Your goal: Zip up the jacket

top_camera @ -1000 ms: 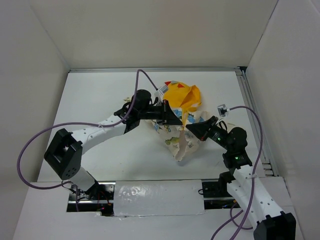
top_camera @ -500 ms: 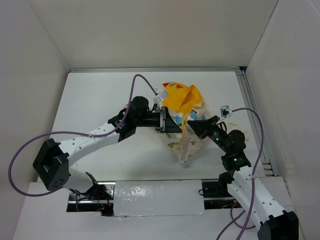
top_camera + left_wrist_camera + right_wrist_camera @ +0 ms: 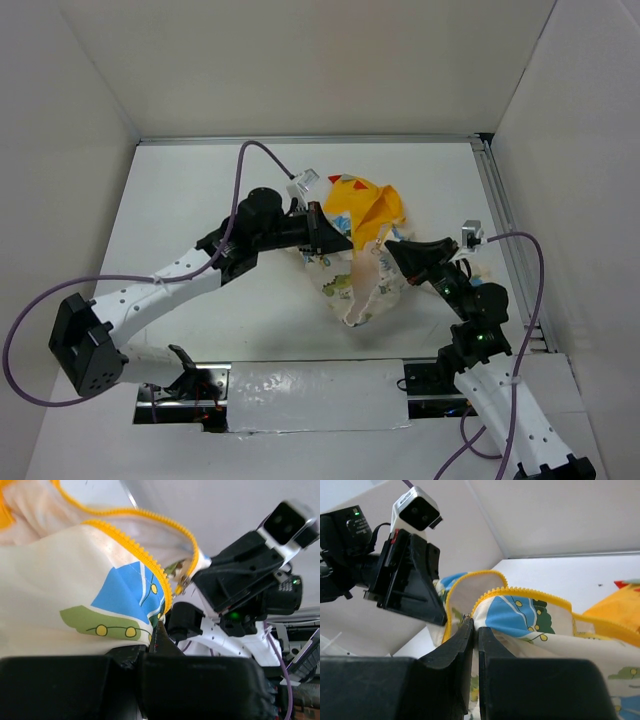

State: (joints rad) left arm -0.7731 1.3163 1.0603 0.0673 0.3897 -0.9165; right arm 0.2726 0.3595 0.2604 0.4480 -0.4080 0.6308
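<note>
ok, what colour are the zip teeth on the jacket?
The zip teeth are bright yellow, edging the cream jacket. Best seen in the left wrist view.

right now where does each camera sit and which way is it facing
Top external: fixed above and behind the arm bases, looking down on the white table; it shows the left arm, the right arm and the jacket held between them.
Left wrist: rides the left arm, looking along the shut left jaws across the jacket's yellow zipper teeth toward the right arm's wrist camera.
Right wrist: rides the right arm, looking along the right jaws, pinched on the jacket's edge, toward the left arm's wrist camera.
Shared: the wrist views face each other; both show the zipper teeth.
</note>
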